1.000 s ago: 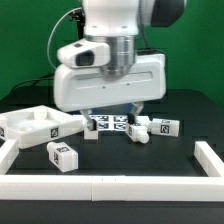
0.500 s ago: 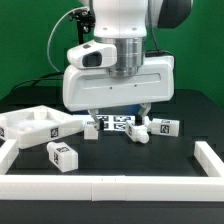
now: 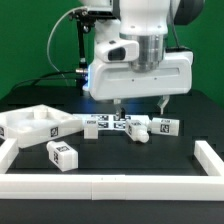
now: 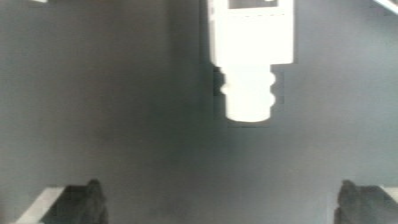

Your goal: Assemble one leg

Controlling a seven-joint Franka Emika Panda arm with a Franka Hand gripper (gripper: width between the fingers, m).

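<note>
In the exterior view, the white two-finger robot gripper [image 3: 139,104] hangs over the black table [image 3: 125,162]. Its fingers are wide apart and hold nothing. A short white square plastic leg [image 3: 137,131] with black tag marks lies on the table below it. In the wrist view, a white leg [image 4: 249,45] lies flat, not touching the dark fingers [image 4: 71,203].

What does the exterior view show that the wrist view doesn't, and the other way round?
Exterior view only: the wide panel, a lone front leg and the white border rail. Wrist view only: one leg close up, with its stepped peg end; I cannot tell which leg it is. Both: the fingers open and empty above the dark table.
</note>
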